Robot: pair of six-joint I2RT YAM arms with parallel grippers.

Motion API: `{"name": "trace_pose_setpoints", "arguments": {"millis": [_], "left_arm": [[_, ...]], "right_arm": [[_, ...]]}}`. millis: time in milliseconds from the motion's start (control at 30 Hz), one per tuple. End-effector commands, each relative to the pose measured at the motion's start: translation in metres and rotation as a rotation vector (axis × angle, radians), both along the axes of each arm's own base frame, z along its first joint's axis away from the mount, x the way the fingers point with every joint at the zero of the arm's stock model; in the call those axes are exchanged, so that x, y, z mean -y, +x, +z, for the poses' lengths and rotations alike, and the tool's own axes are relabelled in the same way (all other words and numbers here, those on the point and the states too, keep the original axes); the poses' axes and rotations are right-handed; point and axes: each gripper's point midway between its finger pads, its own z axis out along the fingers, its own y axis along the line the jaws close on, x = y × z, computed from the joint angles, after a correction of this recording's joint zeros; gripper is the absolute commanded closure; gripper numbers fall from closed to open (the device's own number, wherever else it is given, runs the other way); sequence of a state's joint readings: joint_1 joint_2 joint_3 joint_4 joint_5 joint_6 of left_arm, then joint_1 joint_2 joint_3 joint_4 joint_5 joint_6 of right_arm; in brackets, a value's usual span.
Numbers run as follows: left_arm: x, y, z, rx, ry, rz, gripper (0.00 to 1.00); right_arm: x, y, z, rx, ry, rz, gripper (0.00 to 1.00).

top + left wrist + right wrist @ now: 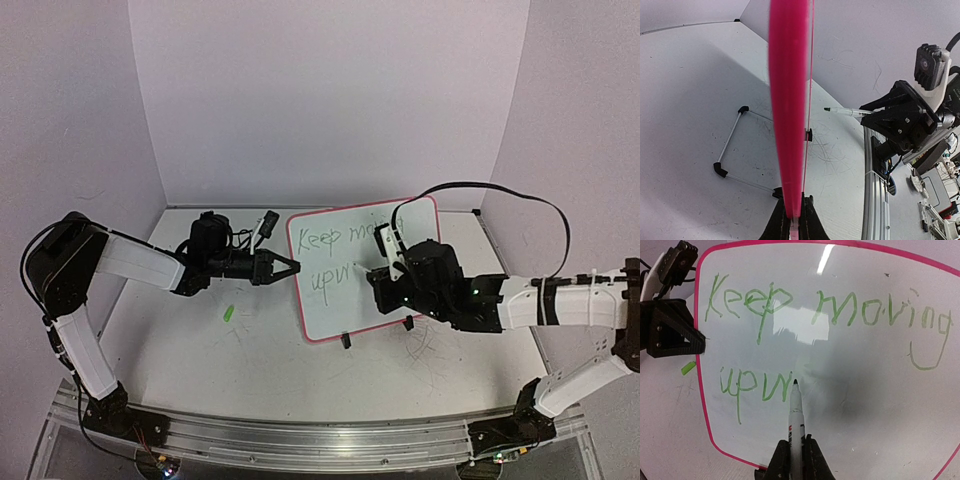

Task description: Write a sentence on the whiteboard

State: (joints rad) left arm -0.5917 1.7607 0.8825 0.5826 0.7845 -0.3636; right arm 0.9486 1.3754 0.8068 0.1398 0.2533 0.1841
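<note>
The whiteboard point(345, 305), white with a pink frame, stands tilted on the table. My left gripper point(291, 267) is shut on its left edge, which shows edge-on as a pink band point(787, 100) between the gripper point(794, 220). The sentence point(825, 310) is in green: "Keep moving" on top, "upw" below. My right gripper point(795, 455) is shut on a white marker point(795, 410) whose dark tip sits just right of the "w". In the left wrist view the marker point(845, 111) has its tip a little off the board face. From above, the right gripper point(383, 272) is in front of the board's middle.
A small green cap point(228, 313) lies on the table left of the board. The board's wire stand with black feet point(730, 145) spreads behind it. An aluminium rail point(320, 440) runs along the near edge. White walls close in the back and sides.
</note>
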Motion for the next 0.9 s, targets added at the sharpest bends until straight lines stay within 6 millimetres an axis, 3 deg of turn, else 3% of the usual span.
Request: {"name": "trace_pose_setpoints", "arguments": {"millis": [0,400,867], "left_arm": [[-0.002,0.009,0.013,0.075,0.009,0.027,1.0],[0.0,0.011,0.012,0.066,0.011,0.027,1.0],[-0.001,0.01,0.012,0.07,0.014,0.026,1.0]], "right_arm": [[0.003,-0.001,0.005,0.012,0.022,0.007,1.0],[-0.006,0.006,0.001,0.023,-0.003,0.016,1.0],[0.004,0.022,0.002,0.03,0.009,-0.087,1.0]]}}
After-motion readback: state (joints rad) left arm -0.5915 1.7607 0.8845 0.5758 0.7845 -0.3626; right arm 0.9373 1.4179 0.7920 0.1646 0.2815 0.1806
